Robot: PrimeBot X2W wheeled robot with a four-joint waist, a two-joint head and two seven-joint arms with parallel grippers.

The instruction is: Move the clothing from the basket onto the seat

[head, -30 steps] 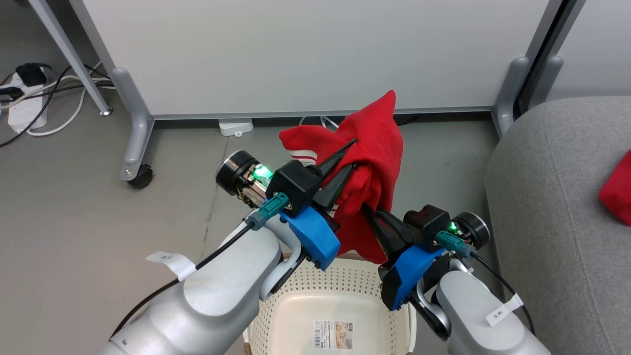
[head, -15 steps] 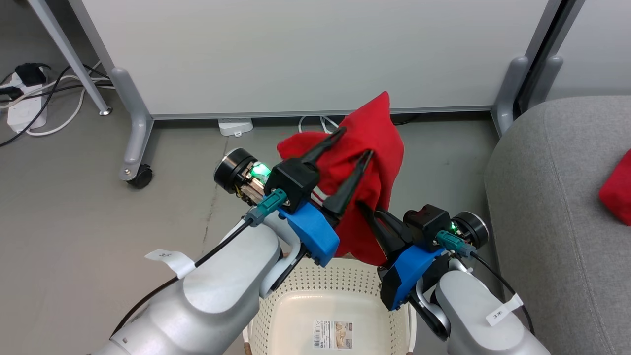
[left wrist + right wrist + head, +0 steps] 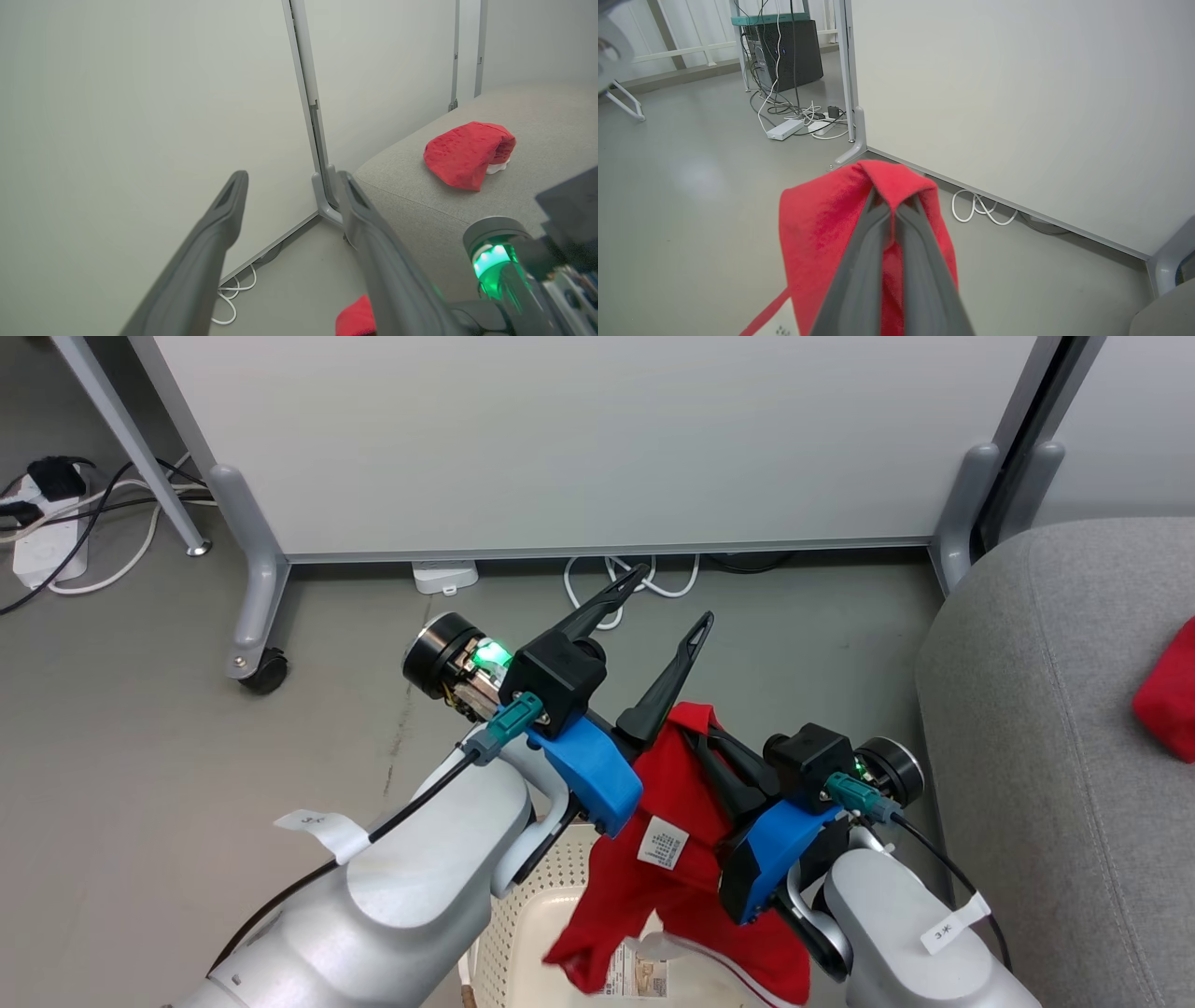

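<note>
White partition panel (image 3: 579, 429) on grey wheeled legs stands across the far side of the grey floor (image 3: 140, 709). To the robot's right is the seat (image 3: 1027, 756), a big light-grey upholstered cushion with rounded edges. One bundled red garment (image 3: 1167, 695) lies on it, well apart from the arms. Close in front of the robot sits the basket (image 3: 555, 873), cream-white with perforated sides. A barcode sticker (image 3: 644, 975) on its bottom is partly covered. The clothing (image 3: 681, 896), a red piece with a thin white stripe, hangs from the right gripper (image 3: 693, 739) and trails down into the basket. That gripper's two dark fingers are pressed together on a fold at the top of the fabric, clearest in the right wrist view. The left gripper (image 3: 672, 595) is just beside and above it, fingers spread wide and pinching nothing. It points toward the panel's base, where a white cable (image 3: 635, 583) lies coiled. A small white label (image 3: 663, 843) shows on the hanging cloth.
</note>
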